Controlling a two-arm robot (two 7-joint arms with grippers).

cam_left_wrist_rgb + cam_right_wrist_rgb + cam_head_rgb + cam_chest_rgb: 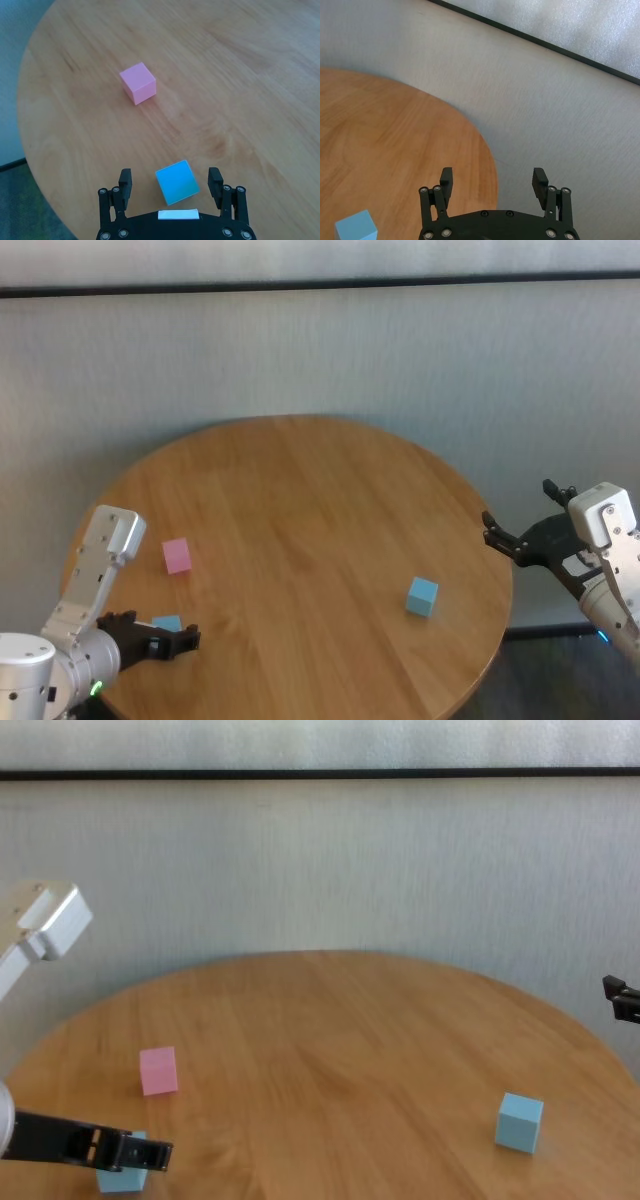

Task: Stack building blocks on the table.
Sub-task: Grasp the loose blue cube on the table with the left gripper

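1. Left gripper (170,182) is low over the table (320,500) at its near-left edge, fingers spread and holding nothing. A light blue cube (176,182) sits on the wood between the two fingertips (125,179), with a gap visible on each side

2. The key relation: this cube is already inside the jaw span, but in the left wrist view it is turned at an angle to the fingers, so corners rather than flat faces point toward the pads. My reading is that closing now may twist the cube before it seats

3. A cube has no long axis; only the skew matters here. A small wrist roll would square it up

4. Pink cube (177,556) lies on the table just beyond the left gripper, further in from the edge and apart from the blue one. It looks the natural base for a stack

5. Second light blue cube (422,596) is on the right side of the table, well apart from the other two

6. Right gripper (525,540) hangs off the table's right edge, fingers wide and empty. It is the nearer arm to that second cube; the left arm is plainly nearer the pair

7. Nothing is stacked yet; all three cubes rest singly on the wood
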